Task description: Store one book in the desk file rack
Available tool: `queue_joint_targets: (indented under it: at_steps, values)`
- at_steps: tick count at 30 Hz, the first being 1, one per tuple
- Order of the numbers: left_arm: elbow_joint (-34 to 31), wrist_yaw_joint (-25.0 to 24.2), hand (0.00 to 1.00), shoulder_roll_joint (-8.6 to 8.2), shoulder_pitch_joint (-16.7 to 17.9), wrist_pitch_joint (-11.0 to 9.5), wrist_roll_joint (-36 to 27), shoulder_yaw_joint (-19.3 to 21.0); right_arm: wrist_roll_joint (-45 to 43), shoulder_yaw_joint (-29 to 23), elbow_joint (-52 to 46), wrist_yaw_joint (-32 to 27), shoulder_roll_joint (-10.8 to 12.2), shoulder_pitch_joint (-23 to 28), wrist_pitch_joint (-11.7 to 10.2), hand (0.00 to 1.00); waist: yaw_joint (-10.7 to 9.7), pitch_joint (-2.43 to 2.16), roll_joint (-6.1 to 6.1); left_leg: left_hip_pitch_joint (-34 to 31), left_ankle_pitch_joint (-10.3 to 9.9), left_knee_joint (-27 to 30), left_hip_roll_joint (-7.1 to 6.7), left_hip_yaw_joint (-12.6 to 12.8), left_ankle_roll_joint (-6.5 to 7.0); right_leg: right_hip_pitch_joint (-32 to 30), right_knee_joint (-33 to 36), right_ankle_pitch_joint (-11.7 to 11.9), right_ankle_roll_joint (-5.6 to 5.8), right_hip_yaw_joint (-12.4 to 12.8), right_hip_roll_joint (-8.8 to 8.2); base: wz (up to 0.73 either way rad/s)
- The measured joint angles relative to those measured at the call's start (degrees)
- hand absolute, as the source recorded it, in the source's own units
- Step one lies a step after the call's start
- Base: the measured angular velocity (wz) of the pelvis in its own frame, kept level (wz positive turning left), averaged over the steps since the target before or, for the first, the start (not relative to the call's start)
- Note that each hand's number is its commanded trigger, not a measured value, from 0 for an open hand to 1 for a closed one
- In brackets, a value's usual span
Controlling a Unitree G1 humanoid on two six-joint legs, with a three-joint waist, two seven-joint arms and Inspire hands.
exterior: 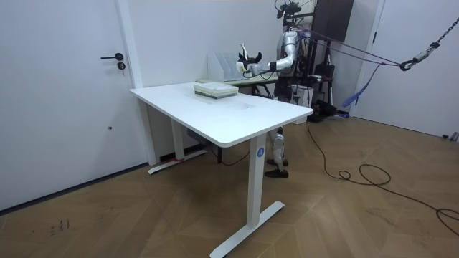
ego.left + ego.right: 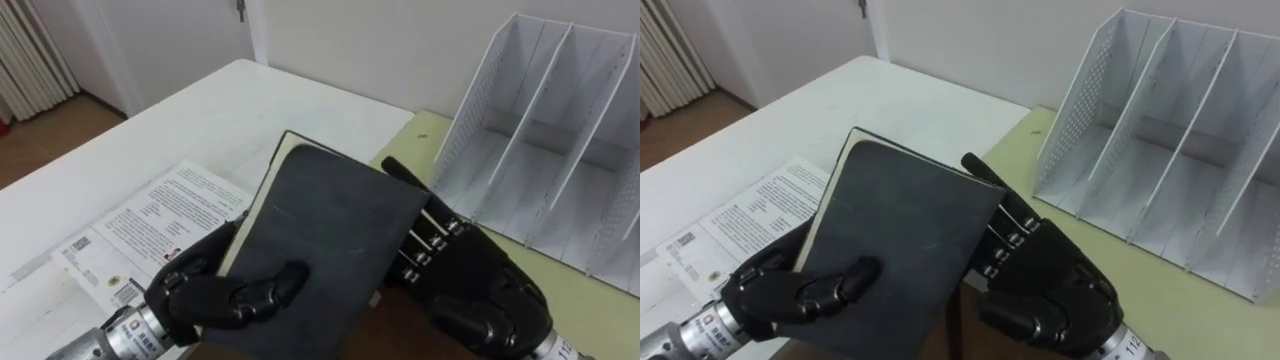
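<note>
1. slipping is the main risk: the book (image 2: 330, 240) hangs tilted in the air between both hands, above where the white bench (image 2: 200, 120) meets the green bench (image 2: 600, 310), near the rack (image 2: 540, 130) but not in it. only one hand truly clamps it, so a swing toward the rack could let it slide out.
2. the slots look narrow, so a tilted book could strike a divider and shove the rack.
3. left hand (image 2: 215, 290): thumb curled over the cover, fingers beneath, clasping the book's lower left corner.
4. right hand (image 2: 470, 285): fingers fairly straight, laid along the book's right edge and back, bracing rather than clasping.
5. books (image 2: 150, 225) lie on the white bench below.
</note>
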Motion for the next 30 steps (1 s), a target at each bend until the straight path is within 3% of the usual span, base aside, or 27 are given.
queue_joint_targets:
  at_steps: [1,7,11,14,30]
  values:
    - [0.0,0.0,1.0,0.0,0.0,0.0,0.0,0.0,0.0,0.0,0.0,0.0,-0.1,0.0,0.0,1.0,0.1,0.0,-0.02,0.0,0.0,0.0,0.0,0.0,0.0,0.0,0.0,0.0,0.0,0.0,0.0,0.0]
    - [0.4,-1.2,1.0,0.21,0.0,0.0,0.0,-0.1,-0.1,0.0,0.0,0.0,-0.2,0.1,0.3,1.0,0.2,-0.01,-0.07,0.0,0.0,0.1,0.01,0.1,0.0,0.0,0.0,0.0,0.0,0.0,0.01,0.0]
    - [0.3,-4.9,1.0,2.11,0.0,0.0,0.5,-2.4,-1.5,0.1,0.5,0.0,-0.2,0.1,0.7,1.0,0.3,-0.01,-0.06,0.0,0.0,0.1,0.01,0.1,0.0,0.0,0.0,0.0,0.0,0.0,0.03,0.0]
    - [0.3,-5.9,1.0,2.63,0.0,0.1,2.2,-2.5,-3.3,0.1,1.1,0.0,-0.1,0.1,0.7,1.0,0.2,0.01,-0.03,0.0,0.0,0.0,0.02,0.1,0.0,0.0,0.0,0.0,-0.01,0.1,0.05,0.0]
    - [0.3,-8.2,1.0,2.7,0.0,1.3,2.5,-2.6,-3.8,0.1,1.4,1.5,0.1,0.1,0.6,1.0,0.2,0.03,-0.02,-0.6,-0.6,1.2,0.27,0.0,-0.05,-0.1,0.2,0.0,-0.01,0.0,0.2,0.0]
